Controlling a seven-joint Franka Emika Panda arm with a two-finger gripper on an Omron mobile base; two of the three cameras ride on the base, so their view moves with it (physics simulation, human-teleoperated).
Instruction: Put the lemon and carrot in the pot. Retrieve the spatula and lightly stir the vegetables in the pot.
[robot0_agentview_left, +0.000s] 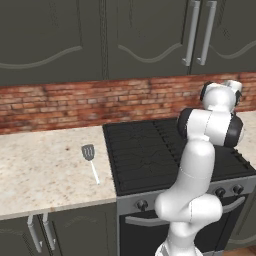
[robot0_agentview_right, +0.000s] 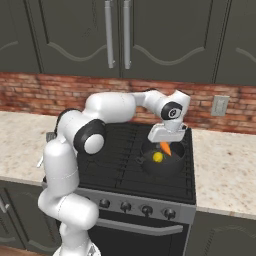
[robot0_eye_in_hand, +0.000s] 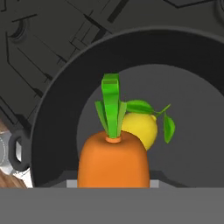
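- Right base view: at centre right, our gripper (robot0_agentview_right: 167, 142) pinches the carrot (robot0_agentview_right: 165, 148) above the pot (robot0_agentview_right: 176, 165), lemon (robot0_agentview_right: 158, 157) inside.
- Left base view: we see the spatula (robot0_agentview_left: 90, 159) at left centre on the counter (robot0_agentview_left: 40, 170).

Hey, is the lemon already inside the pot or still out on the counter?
Inside. The lemon lies on the floor of the pot on the stove, with the carrot just above it.

No text, label, brand, number or sign can be read in any of the views. The cabinet doors, brick wall, countertop and stove front carry no legible markings, and the stove knobs along the lower part of the right base view are too small to show any.
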